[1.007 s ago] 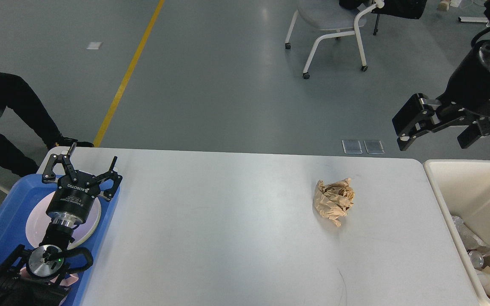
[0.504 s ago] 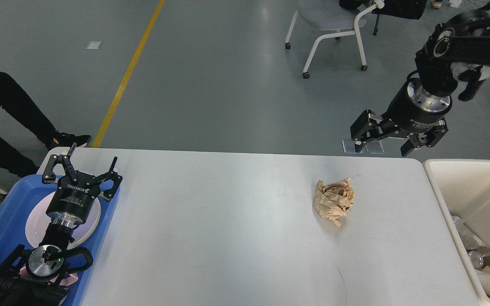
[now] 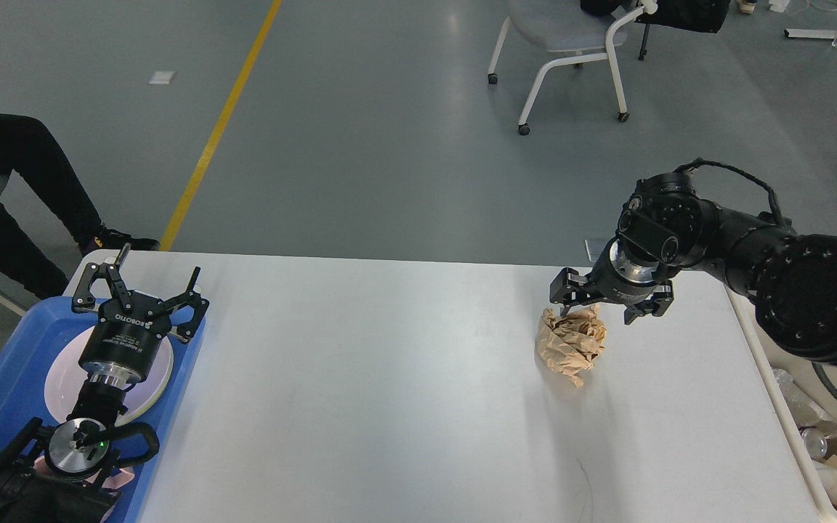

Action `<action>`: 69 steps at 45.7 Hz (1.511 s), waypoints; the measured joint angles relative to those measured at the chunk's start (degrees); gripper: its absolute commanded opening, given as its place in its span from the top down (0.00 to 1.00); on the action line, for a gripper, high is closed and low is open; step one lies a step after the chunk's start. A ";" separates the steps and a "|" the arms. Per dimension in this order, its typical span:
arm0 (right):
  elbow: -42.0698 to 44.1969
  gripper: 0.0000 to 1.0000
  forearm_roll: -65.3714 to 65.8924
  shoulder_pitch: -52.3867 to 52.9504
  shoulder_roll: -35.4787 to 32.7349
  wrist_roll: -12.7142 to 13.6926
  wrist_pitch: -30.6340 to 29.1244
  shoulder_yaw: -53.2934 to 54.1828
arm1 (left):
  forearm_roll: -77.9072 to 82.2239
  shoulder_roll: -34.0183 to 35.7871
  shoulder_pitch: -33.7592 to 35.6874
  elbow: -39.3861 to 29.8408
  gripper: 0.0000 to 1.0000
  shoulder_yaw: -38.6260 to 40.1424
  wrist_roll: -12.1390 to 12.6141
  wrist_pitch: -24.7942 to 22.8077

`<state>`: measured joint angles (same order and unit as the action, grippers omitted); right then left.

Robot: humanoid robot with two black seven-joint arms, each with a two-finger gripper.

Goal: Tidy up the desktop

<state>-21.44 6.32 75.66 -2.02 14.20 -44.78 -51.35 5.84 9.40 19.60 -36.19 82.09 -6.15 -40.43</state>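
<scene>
The desktop (image 3: 389, 378) is a wide white tabletop with rounded corners. A crumpled ball of brown paper (image 3: 569, 343) lies on its right half. My right gripper (image 3: 602, 311) is open and points down just above the paper's far top edge, one finger on each side. My left gripper (image 3: 144, 278) is open with nothing in it, hovering over a white plate (image 3: 157, 374) in the blue tray (image 3: 15, 363) at the desktop's left end.
A beige bin (image 3: 800, 421) holding rubbish stands against the desktop's right edge, partly behind my right arm. A person's dark legs are at the far left beyond the tray. A wheeled chair (image 3: 564, 43) stands on the floor behind.
My right arm has swung in from the upper right and come down over the brown paper ball. The left arm and the paper have not moved.
</scene>
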 measured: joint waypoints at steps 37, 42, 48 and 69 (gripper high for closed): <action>1.86 0.01 0.00 -13.04 4.65 0.33 21.78 2.29 | -0.02 0.00 0.00 0.00 0.04 0.00 0.00 0.00; 1.61 0.30 0.00 -13.09 4.81 0.50 23.65 3.20 | -0.02 -0.02 0.00 0.01 0.04 0.00 0.00 0.00; 0.91 1.00 0.18 -13.12 4.89 0.91 24.44 3.59 | -0.02 -0.02 0.00 0.01 0.04 0.00 0.00 0.00; -1.38 1.00 0.27 -12.34 2.64 4.95 24.37 4.46 | -0.02 0.00 0.00 0.01 0.04 0.00 0.00 0.00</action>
<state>-22.82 6.59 63.33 0.62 19.15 -20.42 -46.88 5.82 9.40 19.60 -36.18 82.09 -6.15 -40.43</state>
